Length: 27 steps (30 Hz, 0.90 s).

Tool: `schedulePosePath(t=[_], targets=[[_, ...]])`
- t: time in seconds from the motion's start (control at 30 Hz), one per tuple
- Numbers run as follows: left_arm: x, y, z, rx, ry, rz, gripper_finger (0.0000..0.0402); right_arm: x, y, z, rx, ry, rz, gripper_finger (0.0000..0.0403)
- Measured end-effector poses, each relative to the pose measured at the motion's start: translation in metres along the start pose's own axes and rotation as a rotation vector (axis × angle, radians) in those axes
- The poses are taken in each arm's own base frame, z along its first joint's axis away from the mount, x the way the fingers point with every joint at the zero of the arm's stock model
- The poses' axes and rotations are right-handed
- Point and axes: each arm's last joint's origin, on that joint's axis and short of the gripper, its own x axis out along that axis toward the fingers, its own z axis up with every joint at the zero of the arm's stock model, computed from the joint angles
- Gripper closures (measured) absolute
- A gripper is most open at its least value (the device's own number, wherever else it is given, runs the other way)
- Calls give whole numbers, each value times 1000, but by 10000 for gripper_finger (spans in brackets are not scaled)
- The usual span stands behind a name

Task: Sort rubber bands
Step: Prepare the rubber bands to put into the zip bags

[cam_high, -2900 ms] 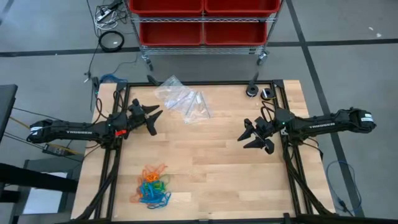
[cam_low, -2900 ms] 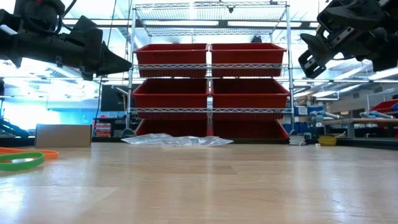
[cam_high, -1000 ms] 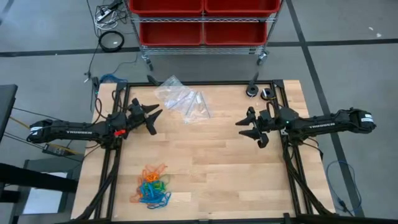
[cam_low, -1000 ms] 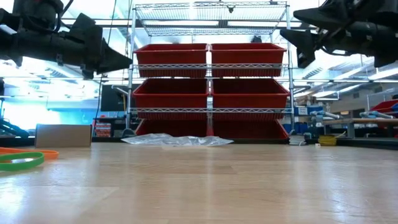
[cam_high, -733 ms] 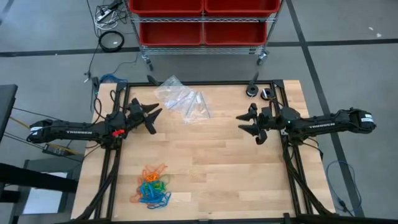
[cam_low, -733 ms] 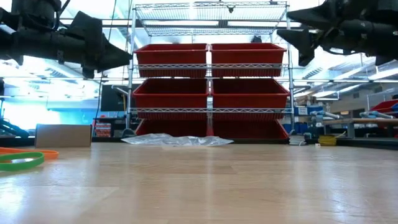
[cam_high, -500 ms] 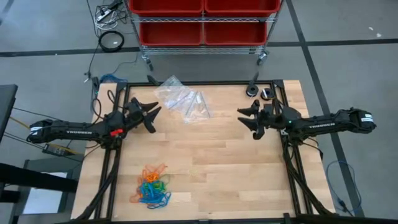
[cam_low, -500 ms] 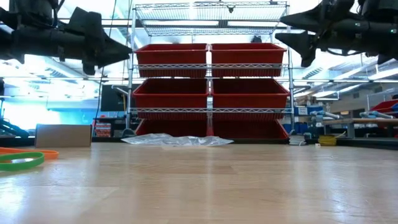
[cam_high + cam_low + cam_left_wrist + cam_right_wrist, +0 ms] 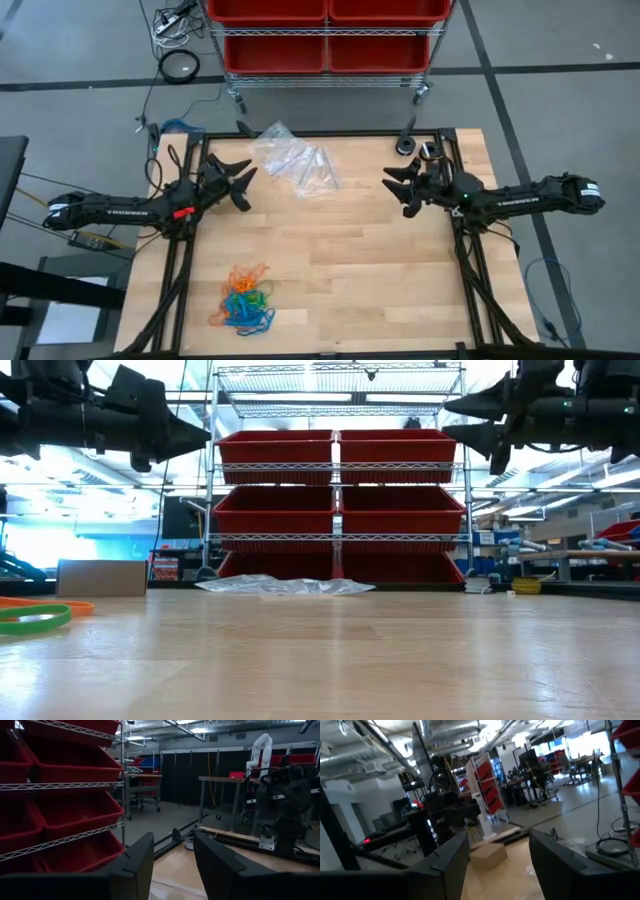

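The counter (image 9: pixel 340 270) has wide bare wood in its middle and right part. Behind its far edge stands a rack (image 9: pixel 338 480) with red bins. Clear bags (image 9: pixel 295 160) lie near the far edge. Both arms hang high above the counter: the left gripper (image 9: pixel 243 180) and the right gripper (image 9: pixel 392 190) each have fingers spread, grasping nothing. The rubber bands (image 9: pixel 243 300) lie heaped near the front-left edge.

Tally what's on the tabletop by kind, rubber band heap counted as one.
Rubber band heap, orange, blue and green tangled, single bands not countable: 1
Clear plastic bags, overlapping, look like: 3
Small dark round things near the far right corner: 2
Brown cardboard box at the far left: 1
Total: 7
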Motion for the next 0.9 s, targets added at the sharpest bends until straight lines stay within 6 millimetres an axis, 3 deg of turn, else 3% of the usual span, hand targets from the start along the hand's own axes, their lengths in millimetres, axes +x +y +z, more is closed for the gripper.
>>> schedulePosePath(t=[0.27,0.5,0.7,0.9], targets=[[-2,-3,-18,61,174,-131,254,9,5,-8,28,107,168,204],[-9,-4,-40,95,480,-217,254,46,9,-29,26,306,200,200],[-9,-8,-32,88,588,-301,247,87,16,-56,46,470,313,173],[-8,-13,-15,62,652,-307,213,122,25,-76,70,575,439,145]])
